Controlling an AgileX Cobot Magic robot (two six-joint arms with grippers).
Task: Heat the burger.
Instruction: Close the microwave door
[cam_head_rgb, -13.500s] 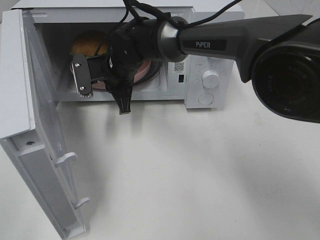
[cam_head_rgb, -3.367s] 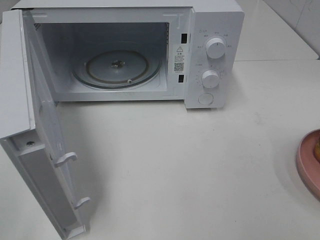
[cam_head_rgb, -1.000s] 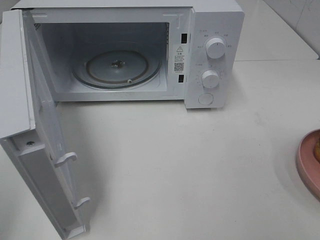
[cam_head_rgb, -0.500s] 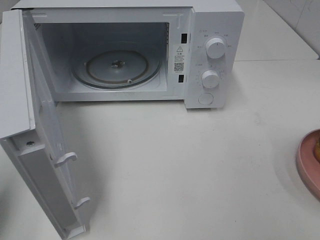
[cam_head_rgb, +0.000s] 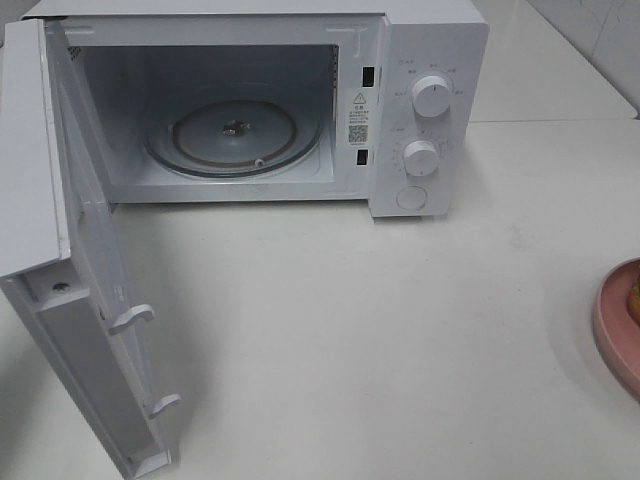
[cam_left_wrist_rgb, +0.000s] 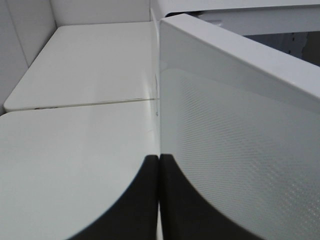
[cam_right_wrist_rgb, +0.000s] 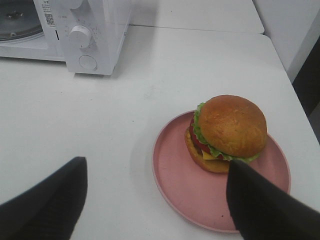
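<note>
Gone from the microwave (cam_head_rgb: 250, 110), burger (cam_right_wrist_rgb: 230, 131) sits on pink plate (cam_right_wrist_rgb: 175, 175); left pincer (cam_left_wrist_rgb: 159, 200) together, right pincer (cam_right_wrist_rgb: 155, 200) apart.

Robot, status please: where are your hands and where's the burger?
Left hand shut, empty, beside open white microwave door. Right hand open above round pink plate. Golden-bun burger on plate, outside microwave. Path clear.

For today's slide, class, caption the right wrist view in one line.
Open jaws hover over the burger on its pink plate, microwave beyond.
</note>
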